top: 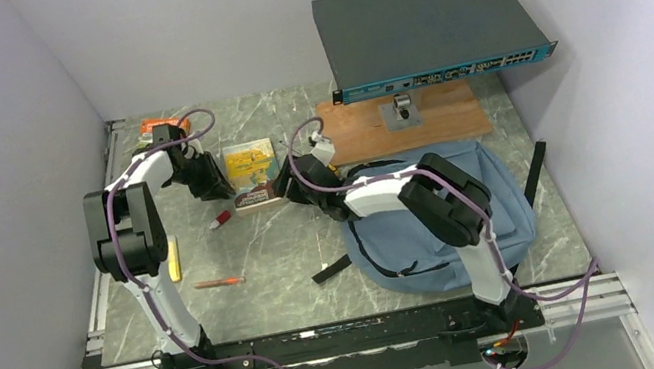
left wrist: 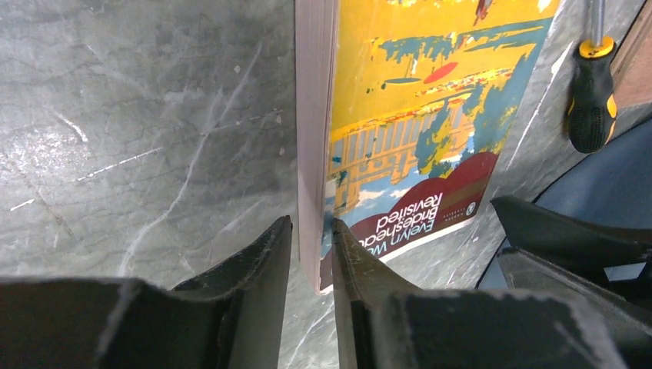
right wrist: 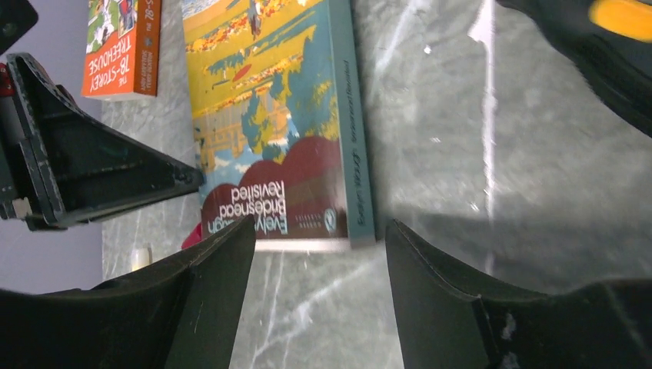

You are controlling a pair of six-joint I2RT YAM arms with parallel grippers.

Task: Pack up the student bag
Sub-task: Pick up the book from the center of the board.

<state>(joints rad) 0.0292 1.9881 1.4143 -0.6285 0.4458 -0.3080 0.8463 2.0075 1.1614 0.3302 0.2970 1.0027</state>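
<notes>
Overhead and wrist views of the grey marbled bench (top: 314, 248). The student bag (top: 508, 198) lies flat on the right half of the bench, partly beneath the right arm. Its far edge is just beside a wooden board (top: 453, 116), which carries a stand with a dark flat box (top: 422, 26). A yellow-covered paperback (top: 250, 160) lies flat to the left of the bag and apart from it, between the tips of the two arms. The left fingers (left wrist: 265, 257) stand nearly together at one corner of the paperback, one alongside the page edge and the other over the cover; whether they pinch it cannot be told. The right fingers (right wrist: 219, 269) are spread wide, with the title end of the paperback seen in the gap between them. A screwdriver (left wrist: 592, 100) with a black-and-yellow handle lies near the paperback. An orange book (top: 159, 128) lies at the far left, and a red marker (top: 221, 219), a yellow strip (top: 173, 257) and a red pen (top: 219, 283) lie on the left half.
</notes>
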